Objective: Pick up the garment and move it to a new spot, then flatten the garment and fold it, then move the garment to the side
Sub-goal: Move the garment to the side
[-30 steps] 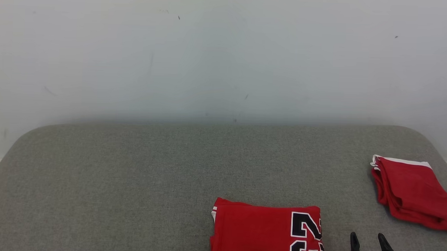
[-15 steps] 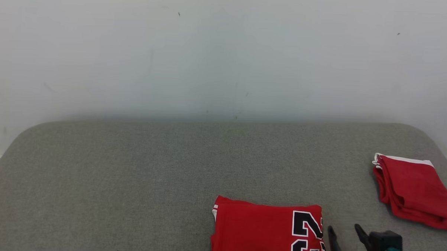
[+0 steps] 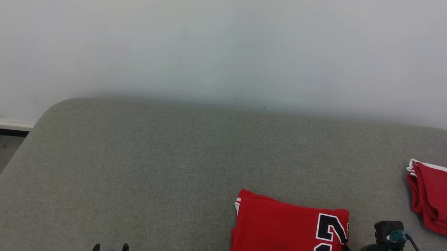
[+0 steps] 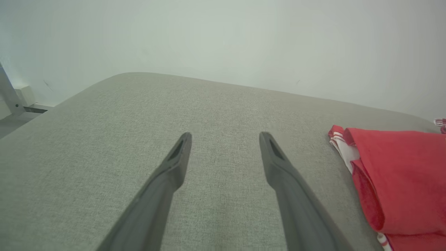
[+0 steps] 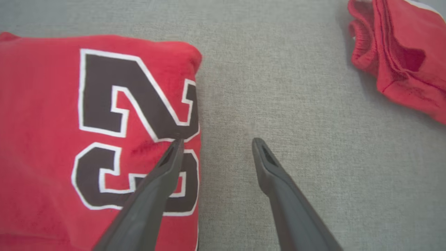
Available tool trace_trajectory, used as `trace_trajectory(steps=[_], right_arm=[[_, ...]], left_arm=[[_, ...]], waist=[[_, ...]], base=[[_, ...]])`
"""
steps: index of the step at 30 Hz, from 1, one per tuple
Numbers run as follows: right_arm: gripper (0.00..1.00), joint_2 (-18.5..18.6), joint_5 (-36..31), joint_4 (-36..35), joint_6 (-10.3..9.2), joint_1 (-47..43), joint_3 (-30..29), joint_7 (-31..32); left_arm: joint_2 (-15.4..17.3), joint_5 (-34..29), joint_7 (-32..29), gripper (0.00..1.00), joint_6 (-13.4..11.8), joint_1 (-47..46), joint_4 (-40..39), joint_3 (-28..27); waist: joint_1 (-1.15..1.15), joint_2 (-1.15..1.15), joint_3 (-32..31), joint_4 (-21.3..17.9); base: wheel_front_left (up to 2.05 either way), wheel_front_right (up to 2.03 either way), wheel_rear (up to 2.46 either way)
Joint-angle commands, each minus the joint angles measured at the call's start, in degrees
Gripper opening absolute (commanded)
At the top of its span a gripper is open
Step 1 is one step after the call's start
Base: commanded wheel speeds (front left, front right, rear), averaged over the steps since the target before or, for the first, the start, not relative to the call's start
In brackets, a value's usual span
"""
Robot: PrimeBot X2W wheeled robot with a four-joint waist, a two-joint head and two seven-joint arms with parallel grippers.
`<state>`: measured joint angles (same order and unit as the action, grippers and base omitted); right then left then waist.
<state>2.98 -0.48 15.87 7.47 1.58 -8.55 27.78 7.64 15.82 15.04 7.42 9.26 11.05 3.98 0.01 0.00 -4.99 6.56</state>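
The folded red jersey (image 5: 87,139) lies flat on the grey padded surface (image 3: 151,167), with the black number 23 facing up. It sits mostly to the left of the right claw (image 5: 217,141). This claw is wide open and holds nothing. It stands across the right edge of the jersey: its left finger is over the lower digit of the number, and its right finger is over bare grey fabric just beside the edge. I cannot tell whether the left finger already touches the cloth. The left claw (image 4: 224,134) is also wide open and empty, low over bare surface, and the jersey is well to its right. A second red garment (image 5: 400,52), also folded, lies ahead and to the right of the right claw, apart from the jersey. Because the jersey looks already flattened and folded, I judge that the step in hand is the last one, moving it to the side. The next move probably calls for the right claw to go down onto the edge and close on all layers together. A shallow pinch may take only the top layer and open the fold.
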Motion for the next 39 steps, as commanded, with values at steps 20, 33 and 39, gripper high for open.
trace_trajectory(steps=[20,33,39], right_arm=[[0.0,0.0,1.0,8.8,0.04,4.7,1.0,4.6],[0.0,6.7,-4.0,6.8,-0.01,28.4,7.1,8.5],[0.0,11.9,-3.7,4.4,-0.02,34.9,0.3,11.8]], left_arm=[[0.6,-0.3,0.1,1.0,0.0,-2.5,-2.1,2.4],[-1.3,-1.7,0.1,1.0,0.0,-8.6,-7.3,5.6],[-0.7,-2.5,0.1,1.0,0.0,-12.8,-7.8,7.5]], waist=[[-0.01,0.0,3.6,1.9],[-0.01,0.0,13.8,-8.3],[-0.01,0.0,19.5,-13.1]], base=[[0.0,0.0,0.0],[0.0,0.0,0.0],[0.0,0.0,0.0]])
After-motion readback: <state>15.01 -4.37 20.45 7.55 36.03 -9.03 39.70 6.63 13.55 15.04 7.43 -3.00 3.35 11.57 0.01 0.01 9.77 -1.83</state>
